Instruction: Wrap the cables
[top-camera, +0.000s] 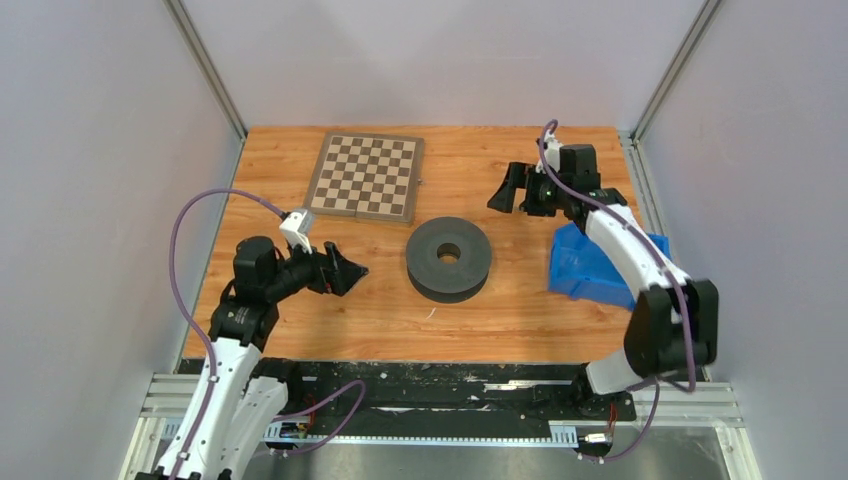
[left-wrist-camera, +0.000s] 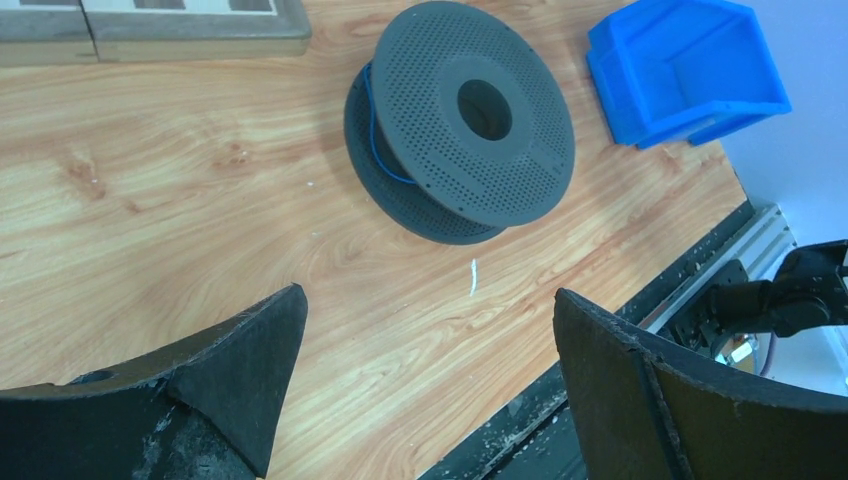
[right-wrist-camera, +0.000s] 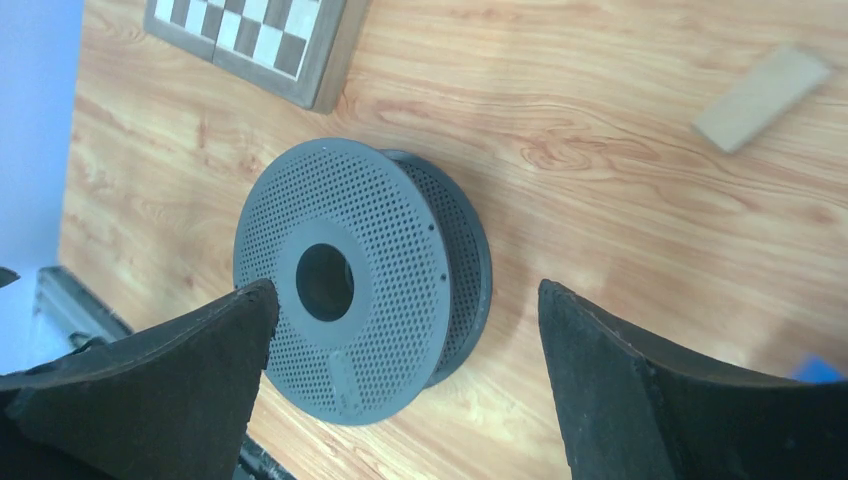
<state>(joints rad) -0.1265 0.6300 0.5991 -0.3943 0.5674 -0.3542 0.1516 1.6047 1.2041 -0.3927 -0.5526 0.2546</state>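
Note:
A dark grey perforated spool (top-camera: 449, 257) lies flat in the middle of the wooden table. In the left wrist view a thin blue cable (left-wrist-camera: 373, 125) runs round the groove between the flanges of the spool (left-wrist-camera: 462, 118). My left gripper (top-camera: 352, 272) hovers to the spool's left, pointing at it, open and empty (left-wrist-camera: 430, 295). My right gripper (top-camera: 510, 190) is above the table behind and right of the spool, open and empty (right-wrist-camera: 407, 288). The right wrist view shows the spool (right-wrist-camera: 350, 280) below its jaws, but no cable there.
A chessboard (top-camera: 365, 176) lies at the back left. A blue bin (top-camera: 590, 265) sits at the right under my right arm. A small wooden block (right-wrist-camera: 762, 96) rests on the table. A tiny white scrap (left-wrist-camera: 473, 277) lies near the front edge.

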